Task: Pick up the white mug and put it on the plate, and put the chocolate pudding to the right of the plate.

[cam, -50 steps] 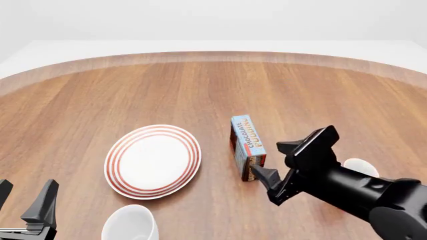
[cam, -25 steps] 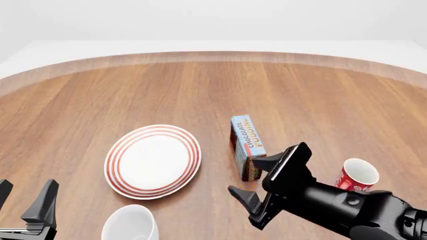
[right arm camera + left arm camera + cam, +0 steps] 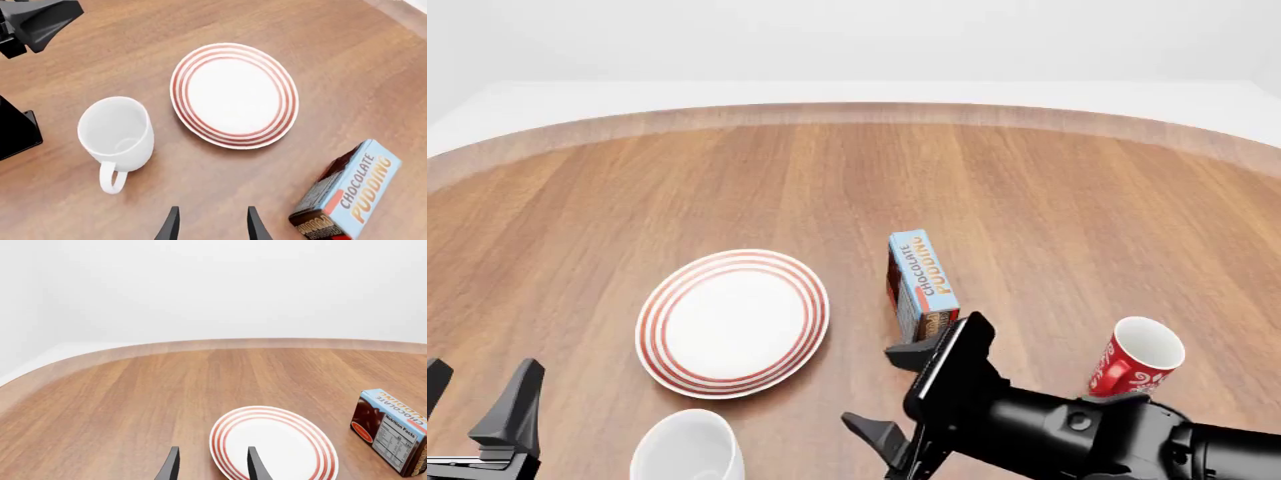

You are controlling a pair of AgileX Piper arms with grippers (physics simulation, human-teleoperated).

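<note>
red mug [image 3: 1133,359] with white floral pattern, standing upright on the table, mouth open toward the top, white inside; found in the lower right of the front view. wooden table [image 3: 694,190] with reddish-brown grain running toward the far edge, paler curved rim across the upper part of the frame. plain white backdrop above and behind the rim. same brown tabletop filling the right wrist view.

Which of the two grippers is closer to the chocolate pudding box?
Right. The right gripper sits just in front of the chocolate pudding box; the left gripper is far off, beyond the plate.
</note>
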